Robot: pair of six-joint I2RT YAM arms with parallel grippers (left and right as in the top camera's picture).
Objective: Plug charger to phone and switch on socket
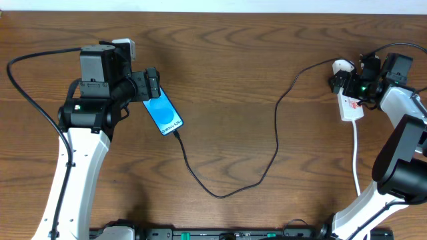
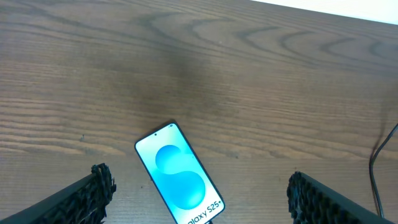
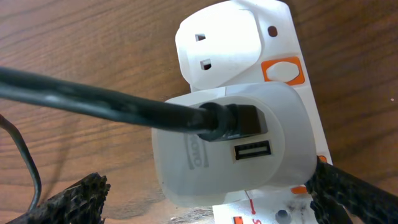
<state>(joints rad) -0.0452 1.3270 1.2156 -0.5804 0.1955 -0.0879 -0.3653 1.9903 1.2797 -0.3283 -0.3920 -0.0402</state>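
Overhead view had the phone [image 1: 163,115] lying flat on the wooden table [image 1: 233,40], screen up and lit blue, just beside the left gripper [image 1: 153,85]. The charger [image 1: 267,167] ran from the phone's lower edge, looped down towards the front of the table, then climbed back up to the socket [image 1: 351,107] on the far right. Couldn't tell if the tip was fully seated in the phone.

Left wrist view: the left gripper [image 2: 200,180] was spread wide and holding nothing, with the phone [image 2: 180,180] on the table between its fingers [image 2: 93,190], apart from both.

Right wrist view: the right gripper [image 3: 211,196] was parted too. It sat over a white USB adapter [image 3: 230,162] plugged into the socket [image 3: 298,37], and its left finger was clearly off the adapter. The charger's black connector [image 3: 239,121] was stuck in the adapter's top port, with the lower port free. A white plug [image 3: 217,43] sat in the next outlet, right by an orange-rimmed switch [image 3: 283,70].
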